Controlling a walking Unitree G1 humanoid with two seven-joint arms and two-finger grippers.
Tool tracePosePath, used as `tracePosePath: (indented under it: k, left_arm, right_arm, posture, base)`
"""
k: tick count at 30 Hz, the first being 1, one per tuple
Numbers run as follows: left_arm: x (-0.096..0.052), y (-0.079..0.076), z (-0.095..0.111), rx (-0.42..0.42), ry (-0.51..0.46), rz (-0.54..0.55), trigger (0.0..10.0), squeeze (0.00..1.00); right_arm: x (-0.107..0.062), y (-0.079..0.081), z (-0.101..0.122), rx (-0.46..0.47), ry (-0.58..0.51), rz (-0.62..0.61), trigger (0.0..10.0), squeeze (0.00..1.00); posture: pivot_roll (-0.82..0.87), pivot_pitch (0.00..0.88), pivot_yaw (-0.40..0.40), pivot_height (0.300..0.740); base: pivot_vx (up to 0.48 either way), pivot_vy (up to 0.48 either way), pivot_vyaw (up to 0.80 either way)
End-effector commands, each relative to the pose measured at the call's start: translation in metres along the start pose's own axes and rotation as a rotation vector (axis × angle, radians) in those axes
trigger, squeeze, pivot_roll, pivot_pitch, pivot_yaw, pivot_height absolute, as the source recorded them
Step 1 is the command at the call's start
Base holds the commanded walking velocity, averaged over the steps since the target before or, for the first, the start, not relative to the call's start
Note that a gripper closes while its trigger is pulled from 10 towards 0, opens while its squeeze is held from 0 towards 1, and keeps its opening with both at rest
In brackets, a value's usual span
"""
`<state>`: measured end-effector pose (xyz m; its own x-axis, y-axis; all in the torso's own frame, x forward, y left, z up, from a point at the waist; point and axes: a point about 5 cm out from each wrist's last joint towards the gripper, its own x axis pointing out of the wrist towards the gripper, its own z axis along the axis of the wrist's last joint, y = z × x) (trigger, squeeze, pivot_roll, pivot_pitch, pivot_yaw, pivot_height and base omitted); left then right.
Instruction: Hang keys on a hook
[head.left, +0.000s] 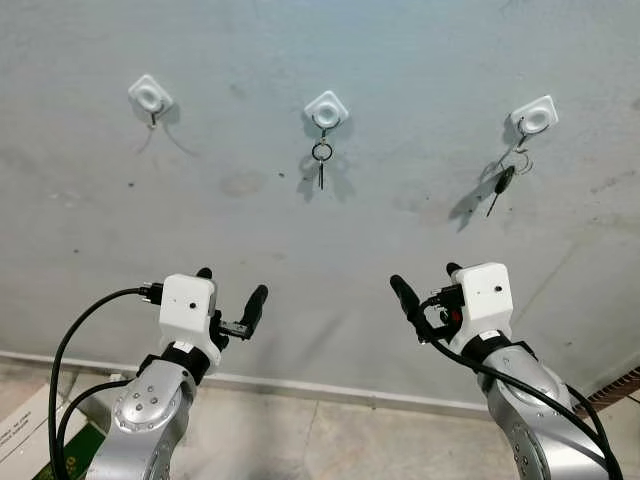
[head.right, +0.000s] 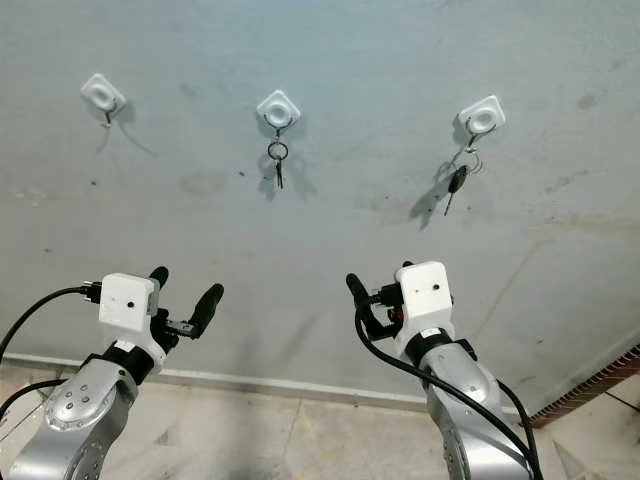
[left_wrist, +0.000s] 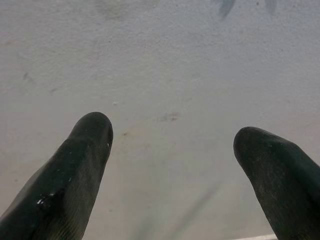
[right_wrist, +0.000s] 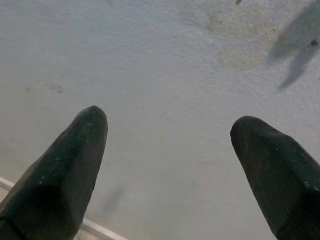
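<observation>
Left end effector (head.left: 232, 294): raised in the lower left of the frame, fingers spread wide, nothing between them; pointed at bare grey wall (head.left: 400, 80). Fingertips (left_wrist: 92, 131) seen apart in the left wrist view, plain wall beyond.

Right end effector (head.left: 428, 284): raised in the lower right of the frame, fingers likewise wide apart and holding nothing. Fingertips (right_wrist: 90, 125) separated in the right wrist view, with a dark shadow on the wall in the upper right corner of that frame.

Black cables (head.left: 75, 335) trailing from both wrists down the silver arms.

Three white hooks in a row across the upper part of the wall. Left hook (head.left: 150, 97), upper left of the frame: nothing seen hanging. Middle hook (head.left: 326, 109), upper centre: carries a ring with a small key (head.left: 321, 162) hanging straight down. Right hook (head.left: 533, 118), upper right: carries a ring with a black-headed key (head.left: 503, 184) hanging tilted, shadow cast to its left.

Both end effectors well below the hooks and apart from both keys.

Pale skirting (head.left: 330, 388) at the wall's foot; floor (head.left: 330, 440) along the bottom edge.
</observation>
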<state>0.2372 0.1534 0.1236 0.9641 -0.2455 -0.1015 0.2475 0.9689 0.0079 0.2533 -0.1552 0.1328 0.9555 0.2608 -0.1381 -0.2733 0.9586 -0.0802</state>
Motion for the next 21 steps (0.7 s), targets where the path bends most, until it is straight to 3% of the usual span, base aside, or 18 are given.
tracePosePath:
  k: [1, 21]
  left_arm:
    - [-0.0004, -0.0005, 0.0015, 0.009, -0.005, 0.002, 10.0, 0.00]
    - [-0.0005, -0.0015, 0.0008, -0.004, -0.003, 0.009, 10.0, 0.00]
  right_arm:
    - [0.0003, -0.0015, 0.0014, -0.007, -0.006, 0.003, 10.0, 0.00]
    - [-0.0009, -0.0034, 0.0009, -0.012, 0.000, 0.004, 10.0, 0.00]
  posture:
    - [0.01, 0.011, 0.038, 0.740]
    - [0.00, 0.014, 0.031, 0.740]
  base:
    - [-0.251, 0.000, 0.00]
    - [-0.252, 0.000, 0.00]
